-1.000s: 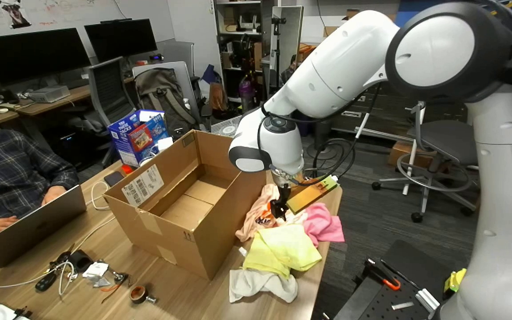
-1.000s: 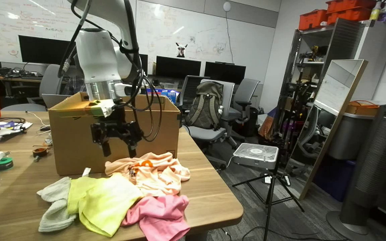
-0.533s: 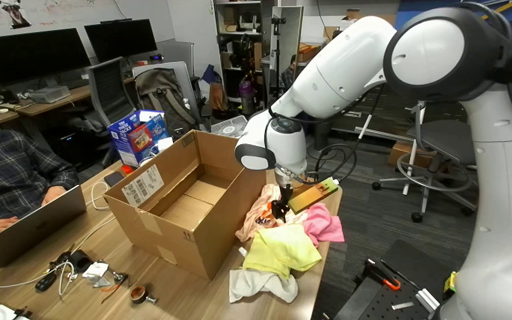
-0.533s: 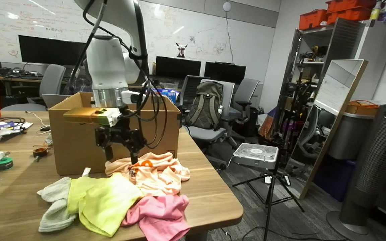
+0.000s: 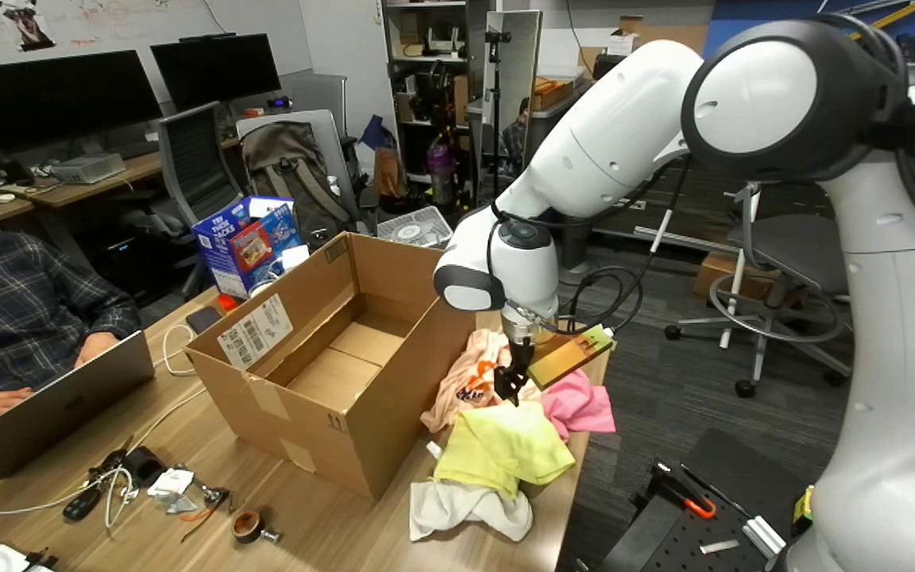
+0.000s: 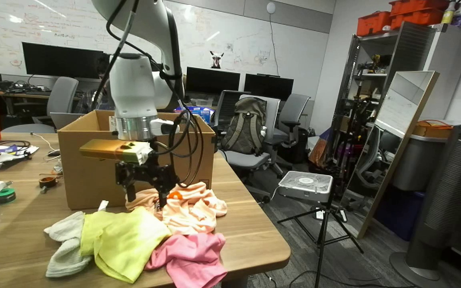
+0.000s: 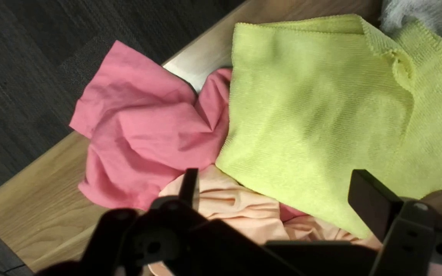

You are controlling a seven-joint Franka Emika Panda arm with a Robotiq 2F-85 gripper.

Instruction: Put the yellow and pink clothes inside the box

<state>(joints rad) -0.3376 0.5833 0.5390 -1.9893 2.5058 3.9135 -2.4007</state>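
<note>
The yellow cloth (image 6: 124,244) lies spread on the table near its edge, with the pink cloth (image 6: 192,260) beside it and partly hanging over that edge. In the wrist view the yellow cloth (image 7: 305,107) fills the right side and the pink cloth (image 7: 140,126) the left. My gripper (image 7: 274,180) is open, nothing between its fingers, above the border of the yellow and peach cloths. In an exterior view the gripper (image 6: 147,200) hangs just above the pile, beside the box. The brown cardboard box (image 5: 402,405) stands with its top open; its visible floor holds no cloth.
A pale peach cloth (image 6: 192,212) lies against the box side, under the gripper. A whitish-grey cloth (image 5: 469,512) touches the yellow one. Behind the box stands a blue printed carton (image 5: 243,246). A person works at a laptop (image 5: 60,405) across the table.
The arm has moved away from over the box side, lowering toward the cloths; in both exterior views the gripper shifts right and down. It stays open. Cloths and box have not moved.
</note>
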